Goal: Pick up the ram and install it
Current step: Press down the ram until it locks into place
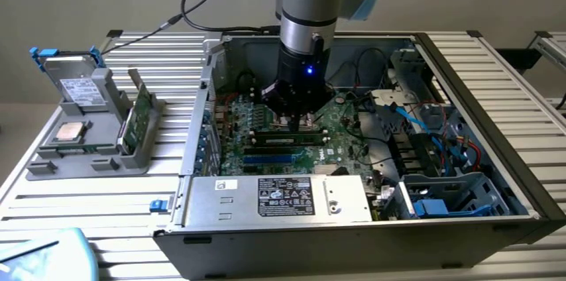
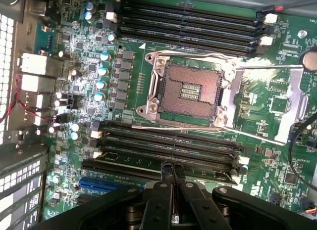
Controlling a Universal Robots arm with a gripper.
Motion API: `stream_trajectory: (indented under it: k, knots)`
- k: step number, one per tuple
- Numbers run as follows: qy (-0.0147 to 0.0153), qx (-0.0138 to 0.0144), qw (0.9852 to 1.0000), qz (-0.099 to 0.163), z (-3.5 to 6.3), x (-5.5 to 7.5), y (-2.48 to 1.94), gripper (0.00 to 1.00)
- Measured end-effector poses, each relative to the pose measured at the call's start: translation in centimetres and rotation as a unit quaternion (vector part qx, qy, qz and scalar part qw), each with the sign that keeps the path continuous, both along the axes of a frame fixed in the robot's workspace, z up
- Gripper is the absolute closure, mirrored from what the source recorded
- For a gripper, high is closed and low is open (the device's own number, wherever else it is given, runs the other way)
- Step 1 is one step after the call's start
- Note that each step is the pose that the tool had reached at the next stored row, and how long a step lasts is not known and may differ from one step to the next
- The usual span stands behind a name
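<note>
The ram point(image 1: 285, 139) is a slim dark stick lying along a memory slot in the middle of the motherboard point(image 1: 340, 128), inside the open computer case. My gripper point(image 1: 296, 122) hangs straight down over it, fingers shut together, tips on or just above the stick's top edge. In the wrist view the closed black fingertips point(image 2: 173, 169) meet over the slot that holds the ram point(image 2: 133, 158), and nothing sits between them. Whether the stick is fully seated cannot be told.
The open CPU socket point(image 2: 188, 91) lies between two banks of memory slots. A silver power supply point(image 1: 283, 198) sits at the case's near side, cables and drive bays point(image 1: 442, 188) at the exterior view's right. A grey holder point(image 1: 89, 155) outside the case carries a processor point(image 1: 71, 132) and a green card point(image 1: 132, 118).
</note>
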State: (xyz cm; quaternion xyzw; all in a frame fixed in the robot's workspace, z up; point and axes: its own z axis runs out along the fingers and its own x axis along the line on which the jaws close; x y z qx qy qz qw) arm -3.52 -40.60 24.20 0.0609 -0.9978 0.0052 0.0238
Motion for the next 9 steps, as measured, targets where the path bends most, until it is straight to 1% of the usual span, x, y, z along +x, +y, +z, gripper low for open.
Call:
stream_trajectory:
  k: [2,9]
  knots:
    - [-0.0004,0.0,0.9999,-0.011,0.0,0.0,0.0,0.89]
    - [-0.0004,0.0,0.9999,-0.011,0.0,0.0,0.0,0.89]
